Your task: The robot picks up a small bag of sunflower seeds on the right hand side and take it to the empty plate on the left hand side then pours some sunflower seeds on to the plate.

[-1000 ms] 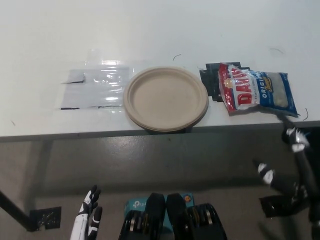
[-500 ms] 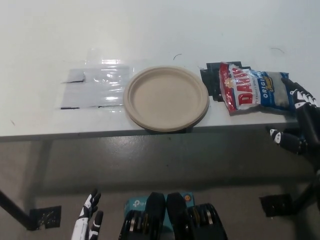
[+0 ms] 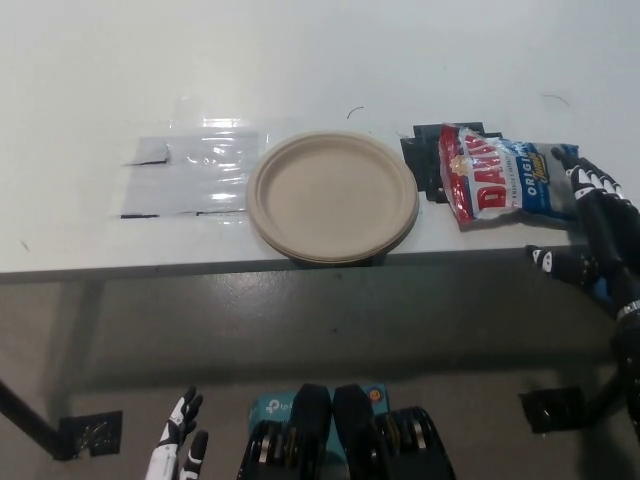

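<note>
Right hand (image 3: 597, 235), black: raised at the table's near right edge, fingers spread wide, nothing gripped. The upper fingertips (image 3: 582, 178) are laid at or over the right end of the bag of sunflower seeds (image 3: 505, 186); actual contact cannot be told. A lower finger is held out below the table edge (image 3: 200, 264), over the floor.

Bag of sunflower seeds, count one: flat on the white table, directly left of the right hand, partly over a black patch (image 3: 424, 165). Its lower border lies close to the table edge, so little tabletop is left on the near side; open tabletop is seen beyond it.

Plate (image 3: 332, 195), count one: further left of the hand, empty, near rim at the table edge, set apart from the bag by the black patch.

Clear film sheet (image 3: 190, 173), count one: left of the plate.

Left hand (image 3: 178, 450), white: low at the lower left, below table level, holding nothing.

Change from half a second earlier: the right hand has been moved forward toward the bag; bag and plate are unmoved.
</note>
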### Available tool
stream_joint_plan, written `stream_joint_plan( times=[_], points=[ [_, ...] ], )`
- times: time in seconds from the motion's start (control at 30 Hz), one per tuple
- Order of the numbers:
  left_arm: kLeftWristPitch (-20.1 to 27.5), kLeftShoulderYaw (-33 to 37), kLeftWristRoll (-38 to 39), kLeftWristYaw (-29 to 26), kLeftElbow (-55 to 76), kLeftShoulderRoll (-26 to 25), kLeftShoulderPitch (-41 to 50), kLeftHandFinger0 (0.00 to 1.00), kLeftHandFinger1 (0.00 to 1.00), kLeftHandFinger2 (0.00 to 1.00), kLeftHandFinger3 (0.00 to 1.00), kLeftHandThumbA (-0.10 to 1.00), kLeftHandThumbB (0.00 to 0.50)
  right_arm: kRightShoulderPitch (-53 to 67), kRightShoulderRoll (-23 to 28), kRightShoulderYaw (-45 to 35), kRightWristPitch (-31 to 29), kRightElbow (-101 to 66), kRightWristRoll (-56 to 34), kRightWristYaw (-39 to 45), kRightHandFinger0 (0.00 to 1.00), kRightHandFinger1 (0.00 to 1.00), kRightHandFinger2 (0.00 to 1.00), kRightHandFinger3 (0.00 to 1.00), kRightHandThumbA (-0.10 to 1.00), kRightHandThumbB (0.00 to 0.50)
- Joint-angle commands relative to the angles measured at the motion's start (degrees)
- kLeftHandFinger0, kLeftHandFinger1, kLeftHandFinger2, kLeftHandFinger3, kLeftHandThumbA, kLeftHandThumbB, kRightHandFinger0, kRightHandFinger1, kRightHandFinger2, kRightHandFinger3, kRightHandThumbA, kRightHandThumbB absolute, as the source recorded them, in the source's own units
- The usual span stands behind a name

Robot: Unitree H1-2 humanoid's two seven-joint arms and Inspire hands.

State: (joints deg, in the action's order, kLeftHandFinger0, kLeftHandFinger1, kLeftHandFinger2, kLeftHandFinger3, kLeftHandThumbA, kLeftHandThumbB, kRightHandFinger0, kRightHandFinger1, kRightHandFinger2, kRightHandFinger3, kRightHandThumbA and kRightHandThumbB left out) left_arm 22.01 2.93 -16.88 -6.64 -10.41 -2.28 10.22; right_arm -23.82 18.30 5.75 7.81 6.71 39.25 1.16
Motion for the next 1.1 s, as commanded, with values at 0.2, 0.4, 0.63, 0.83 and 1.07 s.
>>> stream_joint_plan(
  times=[0.2,0.4,0.63,0.83,1.07],
  points=[
    [1.2,0.2,-0.6,-0.7,2.0,-0.3,0.4,1.00,1.00,1.00,1.00,1.00,0.154,-5.3,1.1,0.4,2.5,0.9,1.0,-0.9,1.00,1.00,1.00,1.00,0.83,0.338],
    [1.1,0.2,-0.3,-0.3,1.8,-0.5,0.2,1.00,1.00,1.00,1.00,1.00,0.136,-7.5,1.6,0.2,2.1,4.0,0.7,-1.8,1.00,1.00,1.00,1.00,0.81,0.330],
    [0.9,0.3,-0.8,-0.6,2.0,-0.4,0.6,1.00,1.00,1.00,1.00,1.00,0.135,-9.9,1.8,1.5,0.9,9.2,1.2,-3.0,1.00,1.00,1.00,1.00,0.78,0.335],
    [1.3,0.4,-1.0,-0.7,1.5,-0.4,0.5,1.00,1.00,1.00,1.00,1.00,0.144,-12.1,1.9,3.4,0.5,14.6,2.1,-4.6,1.00,1.00,1.00,1.00,0.78,0.342],
    [1.0,0.4,-1.0,-0.5,1.8,-0.6,0.2,1.00,1.00,1.00,1.00,1.00,0.142,-13.6,2.1,5.1,1.0,17.8,2.2,-4.9,1.00,1.00,1.00,1.00,0.78,0.359]
  ],
)
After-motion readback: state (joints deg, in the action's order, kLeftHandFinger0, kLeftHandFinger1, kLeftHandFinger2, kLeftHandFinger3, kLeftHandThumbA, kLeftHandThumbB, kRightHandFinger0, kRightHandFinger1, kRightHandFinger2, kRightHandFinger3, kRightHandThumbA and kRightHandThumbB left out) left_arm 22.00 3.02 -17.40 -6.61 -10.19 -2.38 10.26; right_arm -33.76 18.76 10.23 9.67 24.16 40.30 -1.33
